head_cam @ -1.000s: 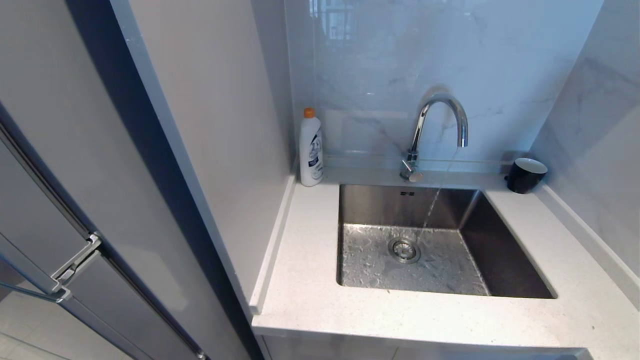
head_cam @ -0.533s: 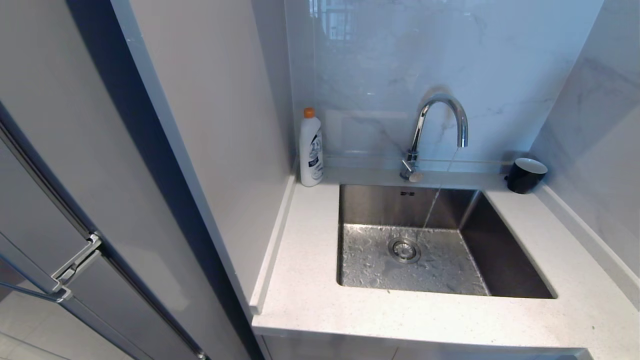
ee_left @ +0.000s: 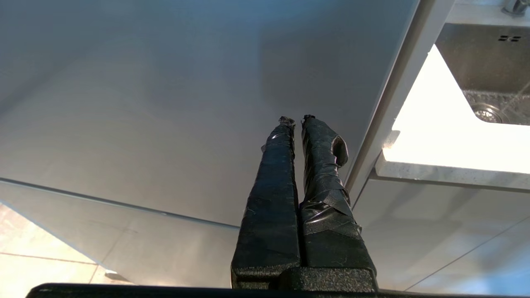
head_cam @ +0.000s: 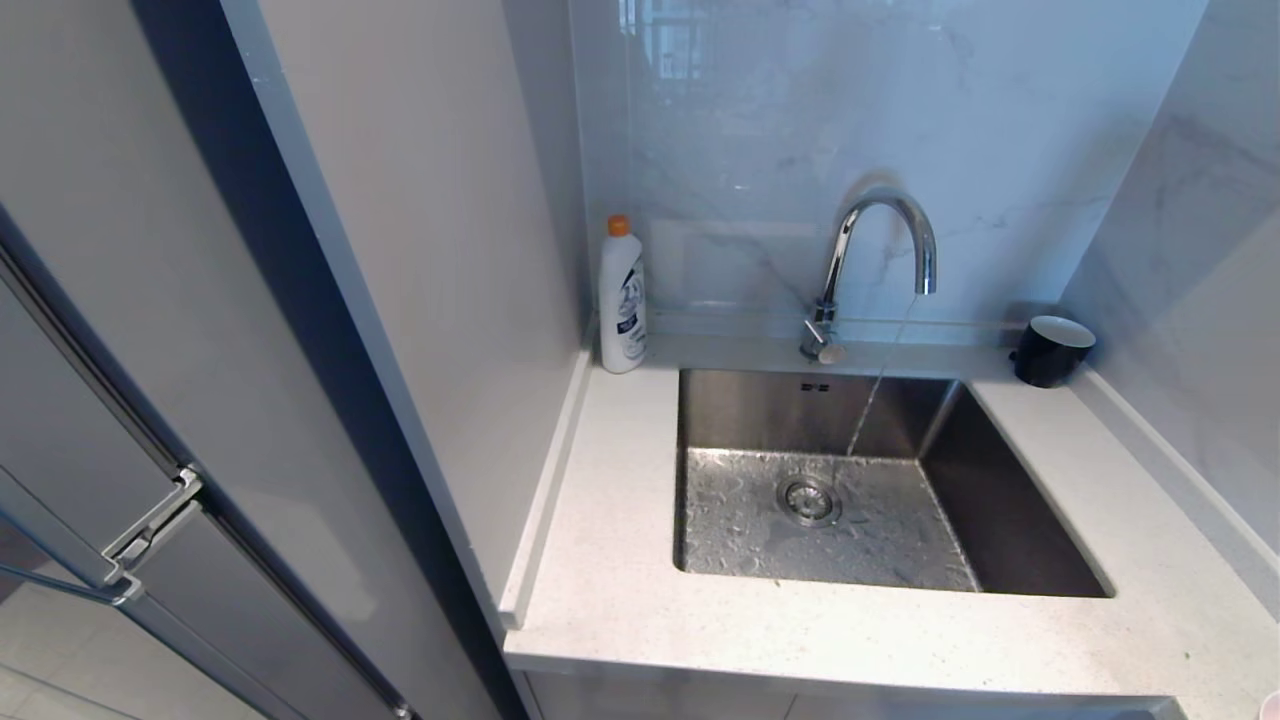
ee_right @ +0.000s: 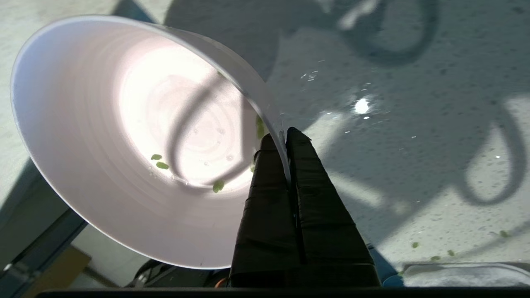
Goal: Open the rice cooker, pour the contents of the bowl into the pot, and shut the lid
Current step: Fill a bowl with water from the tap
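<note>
In the right wrist view my right gripper [ee_right: 285,138] is shut on the rim of the bowl [ee_right: 103,124], one finger inside and one outside. The bowl is tilted over a speckled white counter [ee_right: 414,145]. Its white inside faces the camera, and a few green bits of the contents [ee_right: 159,162] cling near the bottom. A pink sliver [head_cam: 1274,702] at the head view's bottom right corner may be the bowl. My left gripper [ee_left: 296,121] is shut and empty, parked beside a grey cabinet panel [ee_left: 165,103]. The rice cooker, its pot and its lid are out of view.
A steel sink [head_cam: 1000,500] is set into the white countertop [head_cam: 620,560], and water runs from the curved tap [head_cam: 880,250]. A white bottle [head_cam: 621,300] and a black cup [head_cam: 1052,350] stand by the back wall. A few green bits [ee_right: 449,252] lie on the counter.
A pink sliver has come into the bottom right corner of the head view. The sink, the tap and the counter look the same.
</note>
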Controlling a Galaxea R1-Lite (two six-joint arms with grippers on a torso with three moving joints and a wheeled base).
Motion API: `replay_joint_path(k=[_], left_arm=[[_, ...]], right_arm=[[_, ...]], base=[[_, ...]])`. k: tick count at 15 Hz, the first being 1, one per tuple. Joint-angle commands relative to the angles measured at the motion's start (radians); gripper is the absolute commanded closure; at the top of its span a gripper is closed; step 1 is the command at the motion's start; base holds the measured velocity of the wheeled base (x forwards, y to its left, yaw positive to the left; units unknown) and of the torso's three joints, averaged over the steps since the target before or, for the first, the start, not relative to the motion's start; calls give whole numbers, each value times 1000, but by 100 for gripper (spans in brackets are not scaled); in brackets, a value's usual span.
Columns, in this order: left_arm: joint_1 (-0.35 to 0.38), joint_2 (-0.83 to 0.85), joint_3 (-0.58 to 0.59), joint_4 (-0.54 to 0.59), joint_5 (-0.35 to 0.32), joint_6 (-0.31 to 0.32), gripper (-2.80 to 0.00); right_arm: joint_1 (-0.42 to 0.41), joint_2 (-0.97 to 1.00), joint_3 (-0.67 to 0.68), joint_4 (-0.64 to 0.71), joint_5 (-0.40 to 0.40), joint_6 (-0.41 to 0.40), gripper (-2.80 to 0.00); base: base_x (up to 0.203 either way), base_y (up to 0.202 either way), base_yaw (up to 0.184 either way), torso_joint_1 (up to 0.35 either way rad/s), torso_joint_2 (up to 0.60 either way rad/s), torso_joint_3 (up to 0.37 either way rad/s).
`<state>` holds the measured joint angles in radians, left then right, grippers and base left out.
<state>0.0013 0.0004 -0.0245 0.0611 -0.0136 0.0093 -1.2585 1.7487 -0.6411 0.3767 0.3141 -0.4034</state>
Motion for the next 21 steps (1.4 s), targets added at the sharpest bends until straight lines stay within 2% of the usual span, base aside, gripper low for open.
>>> replay_joint_path(k=[1, 3, 5, 8, 11, 14, 16, 21], left_arm=[[0, 1, 0, 0, 0, 0, 0], [0, 1, 0, 2, 0, 1, 0], [0, 1, 0, 1, 1, 1, 0], [0, 1, -2, 5, 0, 1, 0], [0, 1, -2, 5, 0, 1, 0], [0, 1, -2, 6, 0, 1, 0], [0, 1, -2, 6, 1, 1, 0], [0, 1, -2, 6, 0, 1, 0]], right_arm=[[39, -50, -62, 115, 32, 1, 0], [113, -74, -96, 166, 73, 36, 0], [235, -112, -117, 187, 84, 119, 0], [484, -180, -138, 193, 87, 268, 0], [754, -189, -200, 194, 79, 451, 0], [961, -99, -333, 194, 7, 611, 0], [1032, -10, -447, 194, -42, 681, 0], [1148, 245, -748, 195, -95, 831, 0]], base=[[0, 0, 0, 0, 0, 0], [0, 0, 0, 0, 0, 0], [0, 0, 0, 0, 0, 0], [0, 0, 0, 0, 0, 0], [0, 0, 0, 0, 0, 0], [0, 0, 0, 0, 0, 0], [0, 0, 0, 0, 0, 0], [0, 0, 0, 0, 0, 0]])
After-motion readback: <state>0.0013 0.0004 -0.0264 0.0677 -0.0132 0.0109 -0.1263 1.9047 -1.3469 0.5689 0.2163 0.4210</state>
